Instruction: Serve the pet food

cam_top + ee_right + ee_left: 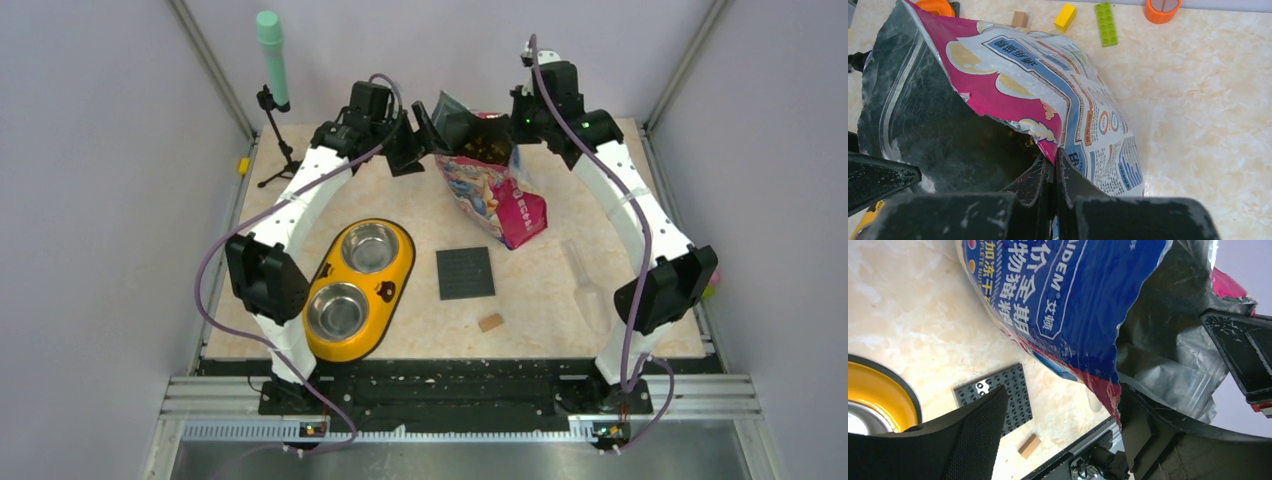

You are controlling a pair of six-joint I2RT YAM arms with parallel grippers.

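A beige marble-patterned tabletop (560, 300) carries everything, seen from above. Largest on it is one glossy cat-food bag (495, 195), blue and pink with cartoon print and a silver foil lining. It stands at the far middle of the table with its mouth pulled wide. Inside the mouth lies the pet food (483, 148), a loose heap of small brown pellets; none shows outside the bag. The right gripper (1054, 167) has its two black fingers pressed together, pinching the pink rim of the bag. The left gripper (418, 138) has its jaws spread wide apart at the opposite rim, the bag's edge lying just beside one finger (1153, 435). Near the left arm sits one oval yellow feeder (400, 262) with a black rim, holding two round steel bowls (369, 247), both showing only bare shiny metal. Between the feeder and the bag lies one flat, square, black studded baseplate (465, 273). Right of it rests one clear plastic scoop (587, 290). Smallest, near the front edge, is one tan block (490, 322).
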